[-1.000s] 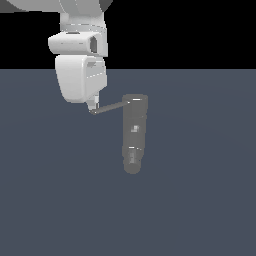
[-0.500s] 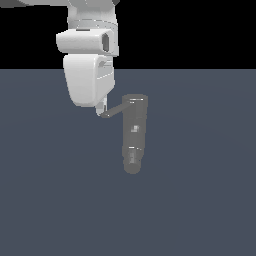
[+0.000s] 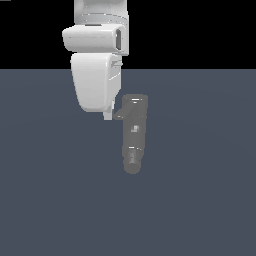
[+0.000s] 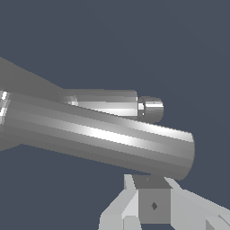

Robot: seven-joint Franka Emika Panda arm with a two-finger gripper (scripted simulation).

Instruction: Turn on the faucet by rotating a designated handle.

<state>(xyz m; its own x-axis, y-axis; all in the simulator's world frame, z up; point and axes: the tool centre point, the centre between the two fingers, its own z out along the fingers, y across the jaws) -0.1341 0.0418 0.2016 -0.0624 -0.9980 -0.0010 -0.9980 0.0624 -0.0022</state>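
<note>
While the white arm hangs over the dark floor, gripper touching the handle tip, finger spacing unclear, handle beside the grey faucet top

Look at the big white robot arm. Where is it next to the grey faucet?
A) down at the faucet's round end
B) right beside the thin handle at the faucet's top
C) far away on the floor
B: in the exterior view the white arm reaches the handle at the top of the faucet.
</note>
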